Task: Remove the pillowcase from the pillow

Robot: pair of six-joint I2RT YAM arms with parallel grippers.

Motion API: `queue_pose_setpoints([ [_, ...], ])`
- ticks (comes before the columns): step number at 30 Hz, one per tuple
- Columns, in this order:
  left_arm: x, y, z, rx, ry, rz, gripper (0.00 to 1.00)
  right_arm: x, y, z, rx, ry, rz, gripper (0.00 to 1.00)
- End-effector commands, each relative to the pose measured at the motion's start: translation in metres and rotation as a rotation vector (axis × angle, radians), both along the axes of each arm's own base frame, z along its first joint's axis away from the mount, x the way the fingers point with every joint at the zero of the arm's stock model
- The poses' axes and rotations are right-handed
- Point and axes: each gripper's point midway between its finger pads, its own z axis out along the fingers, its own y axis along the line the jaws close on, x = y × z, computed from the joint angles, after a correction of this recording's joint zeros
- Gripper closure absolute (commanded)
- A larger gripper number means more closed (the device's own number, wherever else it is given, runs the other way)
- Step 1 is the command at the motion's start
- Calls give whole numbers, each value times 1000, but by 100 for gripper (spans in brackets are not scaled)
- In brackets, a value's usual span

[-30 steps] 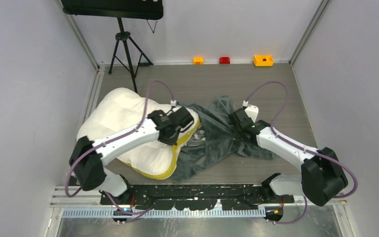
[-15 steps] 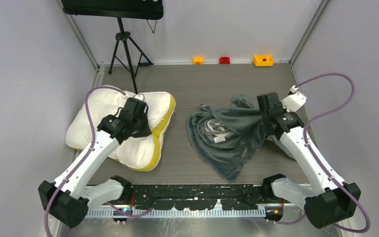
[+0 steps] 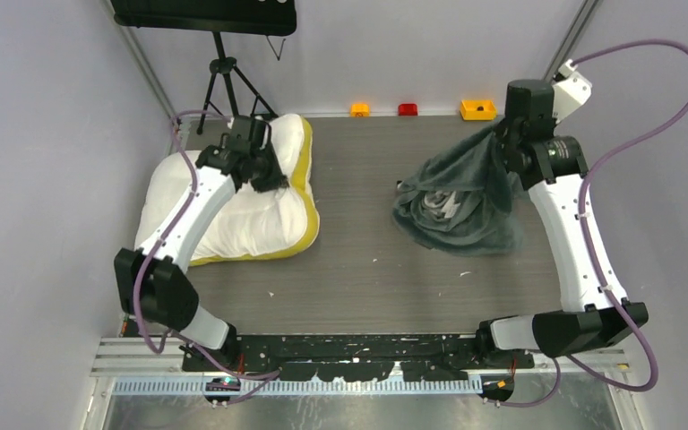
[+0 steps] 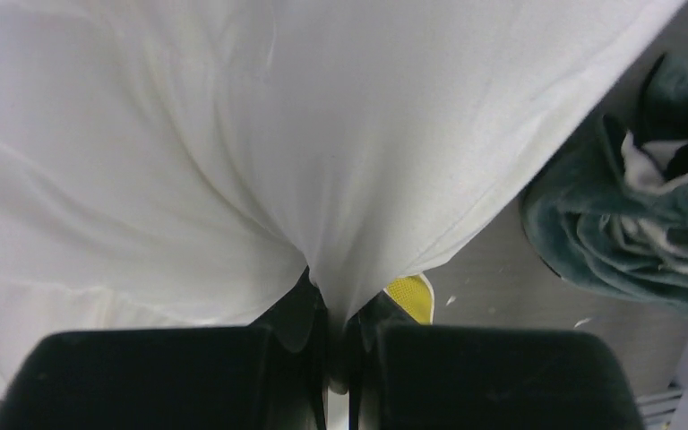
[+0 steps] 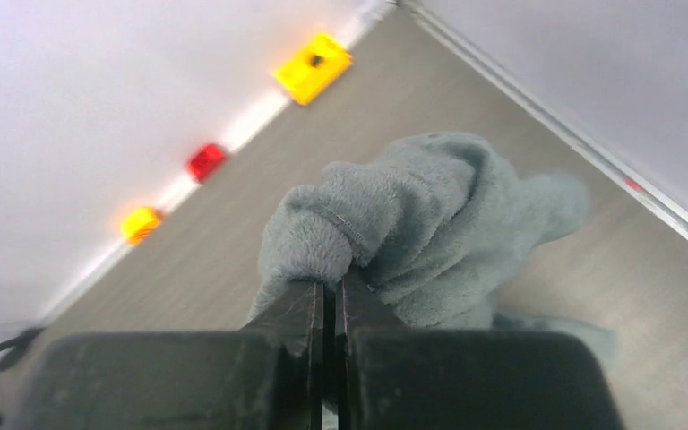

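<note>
The pillowcase (image 3: pixel 457 202) has swung farther right and away. It now hangs in a bunched heap from the right gripper (image 3: pixel 504 136), whose jaws pinch a fuzzy fold at its top. Well apart on the left, the pillow (image 3: pixel 242 219) has shifted toward the far-left corner, its white cover clamped in the left gripper (image 3: pixel 265 172).

Bright, even light, faint shadows; overhead view sharp, both wrist views soft and slightly blurred.
</note>
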Motion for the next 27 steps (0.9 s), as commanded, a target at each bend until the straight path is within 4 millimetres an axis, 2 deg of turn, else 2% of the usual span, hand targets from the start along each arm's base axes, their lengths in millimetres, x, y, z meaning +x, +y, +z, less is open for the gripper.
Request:
queue_pose_setpoints([
  [1, 84, -19, 79, -164, -242, 41, 100, 41, 54, 61, 55, -154, 332, 100],
  [3, 104, -27, 103, -183, -276, 18, 100, 51, 96, 69, 112, -202, 564, 100],
  [4, 115, -31, 108, -187, -283, 10, 100, 51, 119, 72, 146, -230, 686, 100],
  [6, 130, -36, 127, -199, -324, 0, 100, 51, 148, 73, 197, -255, 845, 100],
  [8, 142, -42, 140, -217, -357, -13, 100, 49, 164, 76, 225, -268, 938, 100],
  [10, 148, -50, 148, -248, -376, -43, 100, 49, 170, 78, 232, -279, 976, 100],
  [11, 149, -57, 150, -273, -378, -70, 100, 50, 170, 79, 230, -284, 975, 100],
  [12, 149, -61, 150, -288, -374, -89, 93, 52, 168, 80, 229, -285, 957, 99],
  [13, 148, -64, 149, -299, -364, -106, 77, 54, 163, 80, 224, -285, 931, 85],
  [14, 146, -66, 146, -301, -347, -115, 47, 56, 158, 76, 221, -270, 891, 59],
  [15, 142, -65, 142, -294, -331, -121, 30, 59, 149, 73, 209, -256, 835, 39],
  [16, 137, -64, 137, -282, -315, -129, 19, 60, 141, 69, 199, -242, 791, 28],
  [17, 130, -61, 139, -270, -320, -136, 11, 60, 133, 64, 188, -224, 745, 22],
  [20, 109, -43, 140, -200, -359, -126, 0, 57, 111, 46, 133, -185, 638, 17],
  [24, 80, -4, 133, -30, -424, -74, 0, 41, 89, 20, 28, -257, 575, 16],
  [27, 60, 31, 115, 126, -453, -18, 0, 19, 71, -4, -61, -304, 529, 15],
])
